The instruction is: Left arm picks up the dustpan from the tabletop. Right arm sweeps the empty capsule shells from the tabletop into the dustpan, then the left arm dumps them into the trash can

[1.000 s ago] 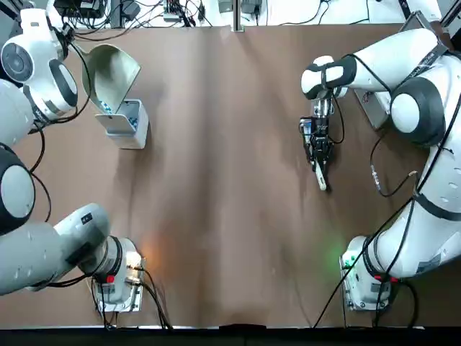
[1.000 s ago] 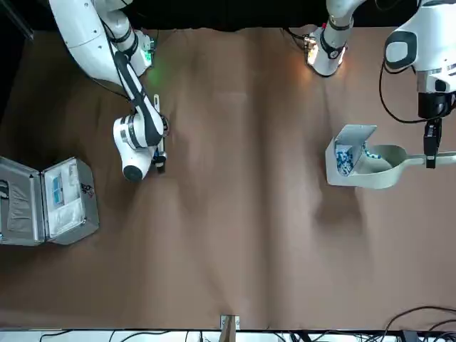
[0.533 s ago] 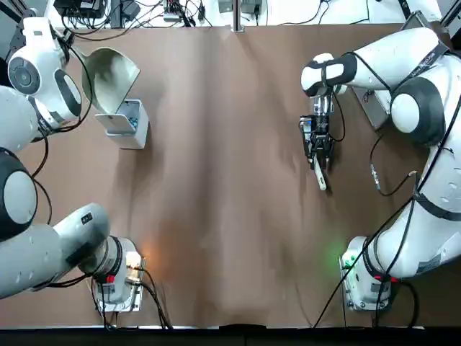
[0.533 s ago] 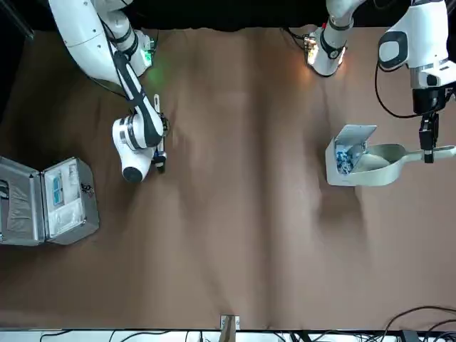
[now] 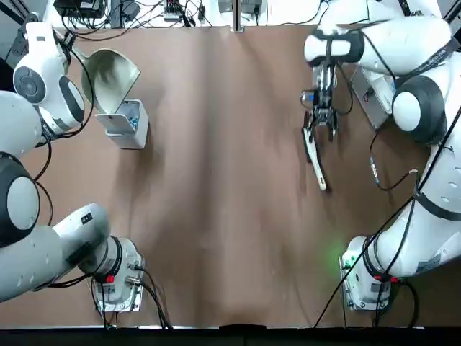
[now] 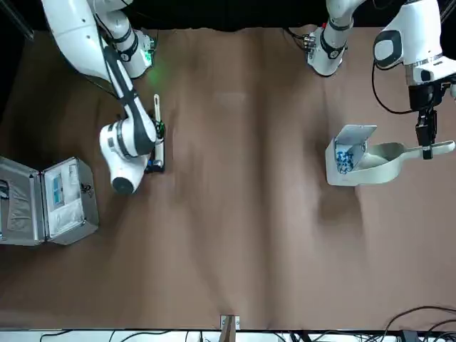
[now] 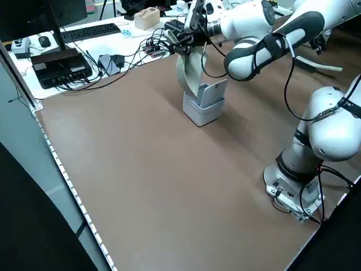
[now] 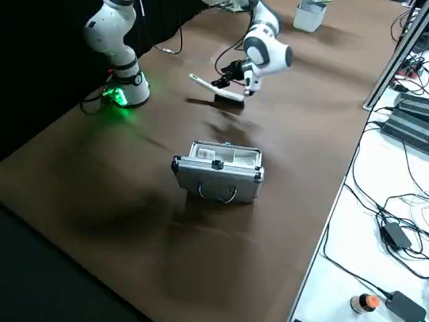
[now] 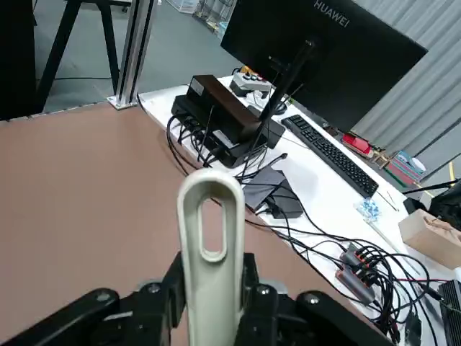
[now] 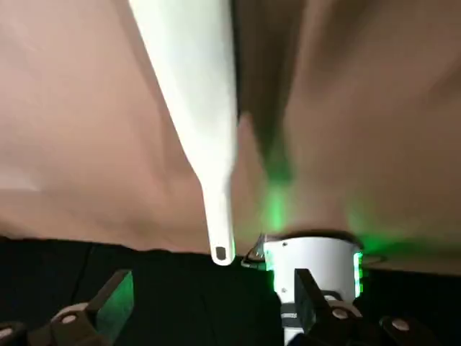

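While I keep the left gripper (image 9: 210, 288) clamped on the dustpan (image 5: 112, 68) handle, the pan stands tipped over the trash can (image 5: 128, 124) at ten o'clock on the tabletop (image 5: 216, 180), so anything in it slides in. Bluish-white bits, probably the capsule shells (image 6: 345, 158), lie inside the bin. At two o'clock, my right gripper (image 5: 322, 128) hangs open above the brush (image 5: 315, 158), lying flat.

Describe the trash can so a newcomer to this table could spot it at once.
Start at the far corner of the brown tabletop on the robot's left. There, by the left hand, the small light-grey trash can stands open, blue bits inside. The cream dustpan tipped over it is rounded; the can is boxy.
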